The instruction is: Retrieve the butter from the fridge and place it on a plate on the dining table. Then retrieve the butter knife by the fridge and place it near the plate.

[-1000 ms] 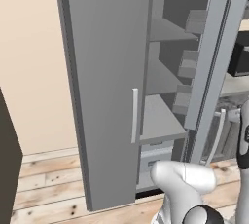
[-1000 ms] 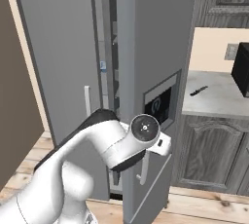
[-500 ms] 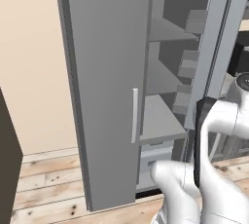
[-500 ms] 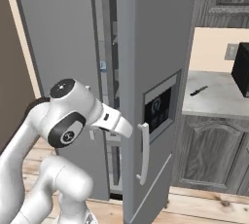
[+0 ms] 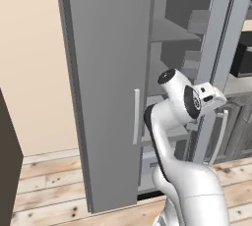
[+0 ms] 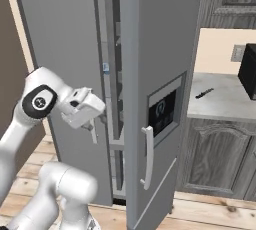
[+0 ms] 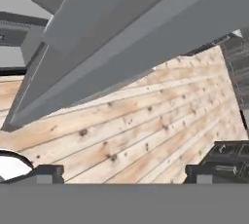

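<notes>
The right grey door of the fridge stands swung open, the left one shut, shelves showing in the gap between them. The butter knife lies flat on the counter just right of the fridge, its long axis running diagonally, far end toward the back wall. The gripper looks down at the wooden floor, jaws spread wide and empty.

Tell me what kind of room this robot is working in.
Most likely a home kitchen. A tall grey two-door fridge stands with its right door open, shelves showing inside; beside it dark wood-grain cabinets carry a grey counter, and the floor is pale wood planks.
</notes>
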